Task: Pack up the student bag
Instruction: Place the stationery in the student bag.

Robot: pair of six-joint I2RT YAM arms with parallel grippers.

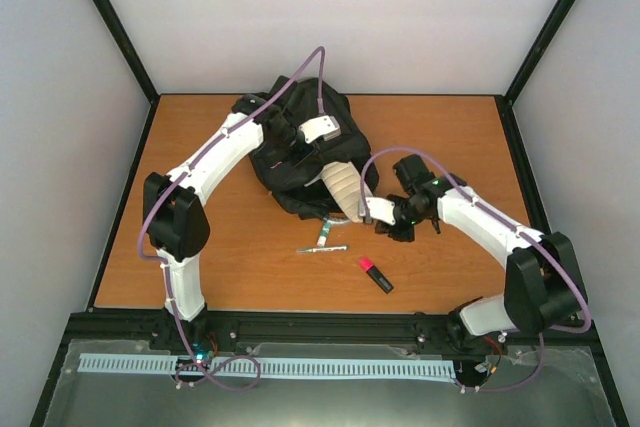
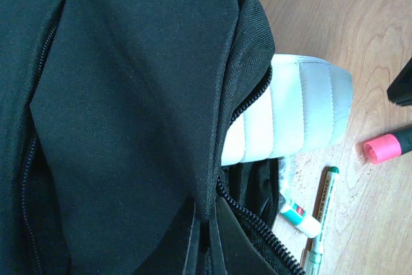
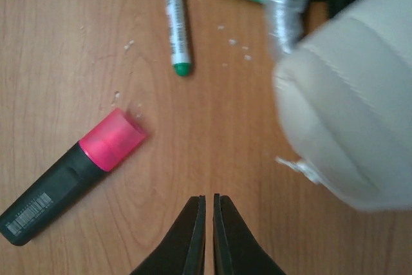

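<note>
- Wooden table is carrying everything and is filling the middle of the top view.
- Black highlighter with a pink cap is lying flat on the wood, lower centre-right in the top view, apart from the other items.
- Pen with a green cap is lying just up and left of the highlighter, near frame centre.
- White glue stick with a teal and red label is lying just beside the pen, on the side nearer the bag.
- Right gripper is hanging low over bare wood with the highlighter to its left and the pouch to its right in the wrist view. Its fingers are pressing together with nothing between them.
- Cream quilted pouch is sticking partway out of the bag's open zipper mouth, with its free end hanging over the wood.
- Student bag is lying at upper centre of the top view, toward the table's far edge, with the zipper gaping on its lower right side.
- Left gripper is reaching over the bag's top. Its fingers are closed in the wrist view.
</note>
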